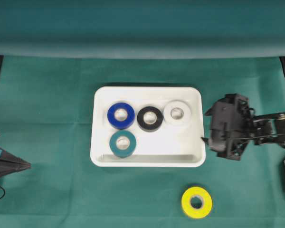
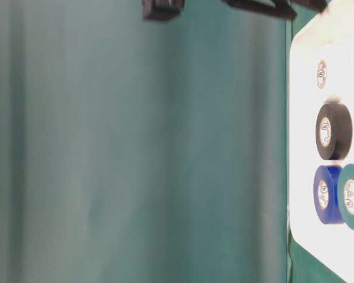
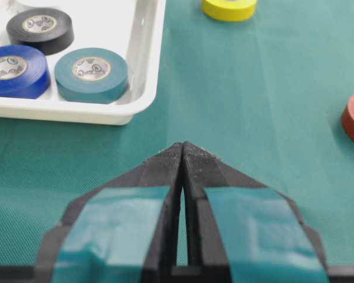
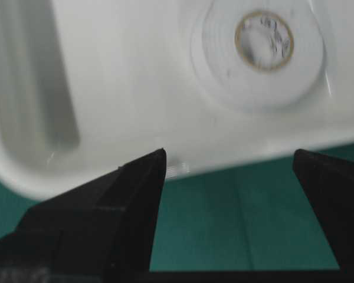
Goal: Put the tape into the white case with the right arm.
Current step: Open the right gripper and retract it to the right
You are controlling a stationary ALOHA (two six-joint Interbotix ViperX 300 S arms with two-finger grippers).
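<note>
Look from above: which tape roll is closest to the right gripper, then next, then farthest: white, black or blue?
From the right gripper:
1. White tape roll, right end of the white case.
2. Black tape roll, middle.
3. Blue tape roll, left.

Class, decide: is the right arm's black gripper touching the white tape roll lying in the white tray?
Apart. The right wrist view shows the right gripper open and empty, its black fingers outside the white tray, with the rim between them and the white tape roll.
</note>
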